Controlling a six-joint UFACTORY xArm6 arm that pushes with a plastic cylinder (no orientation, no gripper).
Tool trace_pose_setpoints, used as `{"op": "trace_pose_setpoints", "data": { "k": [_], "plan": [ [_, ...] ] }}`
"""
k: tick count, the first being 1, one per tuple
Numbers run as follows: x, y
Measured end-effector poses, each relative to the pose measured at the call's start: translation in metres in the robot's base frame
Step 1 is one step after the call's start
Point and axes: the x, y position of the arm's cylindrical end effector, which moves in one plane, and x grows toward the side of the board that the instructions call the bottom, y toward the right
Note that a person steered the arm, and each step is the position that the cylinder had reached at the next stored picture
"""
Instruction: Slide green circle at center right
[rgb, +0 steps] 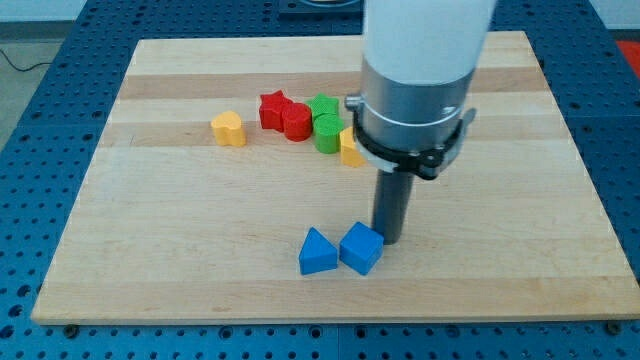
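Note:
The green circle (327, 133) is a short green cylinder on the wooden board (180, 220), just above the view's centre. A green star (322, 107) touches it from above. A red star (273, 108) and a red cylinder (296, 122) lie to its left. A yellow block (349, 149) sits at its lower right, partly hidden by the arm. My tip (389, 240) rests on the board well below the green circle, right beside the blue cube (361, 248).
A blue triangle (317, 253) lies left of the blue cube near the view's bottom. A yellow heart (229, 129) sits alone at the left. The arm's grey and white body (415, 80) hides the board behind it at the upper right.

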Motion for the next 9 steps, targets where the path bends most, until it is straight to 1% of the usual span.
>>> {"op": "trace_pose_setpoints", "data": {
  "k": [1, 2, 4, 5, 6, 7, 8, 9],
  "plan": [
    [0.000, -0.019],
    [-0.002, -0.023],
    [-0.042, -0.023],
    [-0.045, -0.023],
    [-0.045, -0.005],
    [-0.058, 0.033],
    [-0.099, 0.040],
    [-0.132, 0.029]
  ]
}}
